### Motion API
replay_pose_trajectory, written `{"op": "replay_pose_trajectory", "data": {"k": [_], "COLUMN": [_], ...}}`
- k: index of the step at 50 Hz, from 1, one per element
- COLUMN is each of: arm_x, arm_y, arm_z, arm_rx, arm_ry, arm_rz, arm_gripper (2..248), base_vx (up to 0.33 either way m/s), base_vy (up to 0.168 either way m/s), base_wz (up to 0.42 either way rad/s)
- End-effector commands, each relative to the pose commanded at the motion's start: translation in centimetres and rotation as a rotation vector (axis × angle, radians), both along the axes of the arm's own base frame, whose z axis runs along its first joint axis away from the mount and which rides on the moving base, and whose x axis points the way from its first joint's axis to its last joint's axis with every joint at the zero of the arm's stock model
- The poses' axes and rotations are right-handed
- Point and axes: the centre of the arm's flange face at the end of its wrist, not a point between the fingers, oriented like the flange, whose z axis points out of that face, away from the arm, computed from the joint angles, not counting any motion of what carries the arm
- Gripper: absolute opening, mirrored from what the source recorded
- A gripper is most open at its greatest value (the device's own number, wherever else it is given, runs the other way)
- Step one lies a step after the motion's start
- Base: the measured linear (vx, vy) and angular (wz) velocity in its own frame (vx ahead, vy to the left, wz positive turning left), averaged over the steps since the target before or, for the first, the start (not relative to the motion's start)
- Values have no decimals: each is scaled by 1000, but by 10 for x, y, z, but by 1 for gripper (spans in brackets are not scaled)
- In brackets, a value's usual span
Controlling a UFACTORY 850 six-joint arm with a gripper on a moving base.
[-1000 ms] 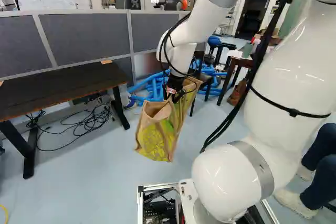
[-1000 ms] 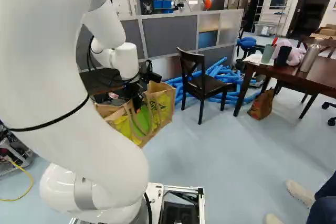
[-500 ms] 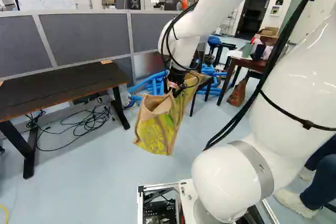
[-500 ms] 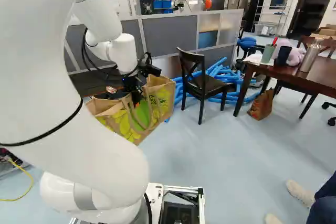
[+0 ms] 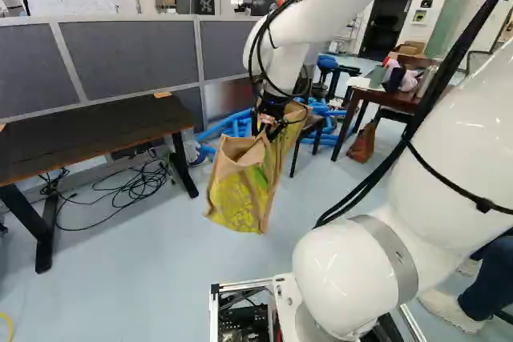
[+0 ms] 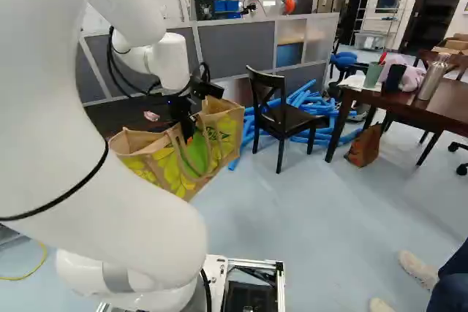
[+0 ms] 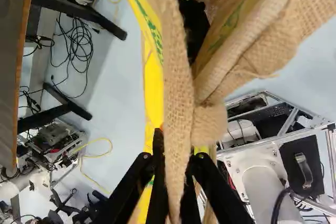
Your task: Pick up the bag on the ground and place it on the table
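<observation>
Carrying the bag [image 5: 232, 198] to the table seems to be the step in hand. In the left base view, the bag hangs under the tool [image 5: 268, 127], its bottom seemingly off the floor, to the right of the dark worktop [image 5: 88, 130]. I judge that the bottom must first rise higher than the worktop's edge, and only then the arm should go across, slowly, because a soft bag can swing and catch this edge. Where the bag is held is partly hidden by cables and the wrist.

In the right base view, the bag appears close to the chair [image 6: 281, 115], so it is wise to lift without brushing it. The white arm covers a part of the bag's near side, and its lowest corner is hard to judge. A brown worktop [image 6: 417, 107] with bottle [image 6: 433, 78] stands at the right; I cannot tell surely which table is meant, though the dark one looks less occupied.

In the wrist view, the tool is gripping the bag: the two fingers press a strip of its cloth [image 7: 178, 103] between them. Whether this is handle or rim, I cannot say. A black patch [image 7: 194, 27] shows in the bag's mouth, maybe some content, maybe not. Lowering should be gentle, and the grip released only when the bottom has full support.
</observation>
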Motion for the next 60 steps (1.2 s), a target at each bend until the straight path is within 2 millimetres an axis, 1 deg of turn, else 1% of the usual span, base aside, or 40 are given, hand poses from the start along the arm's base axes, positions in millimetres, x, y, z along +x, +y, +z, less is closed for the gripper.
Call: {"op": "replay_pose_trajectory", "data": {"k": [31, 60], "arm_x": [-6, -14], "arm_y": [-12, -17], "arm_z": [44, 85], "arm_rx": [-96, -103], "arm_ry": [-26, -10], "arm_rz": [84, 87], "arm_gripper": [21, 21], "base_vx": [0, 0], "base_vy": [0, 0], "base_wz": [0, 0]}}
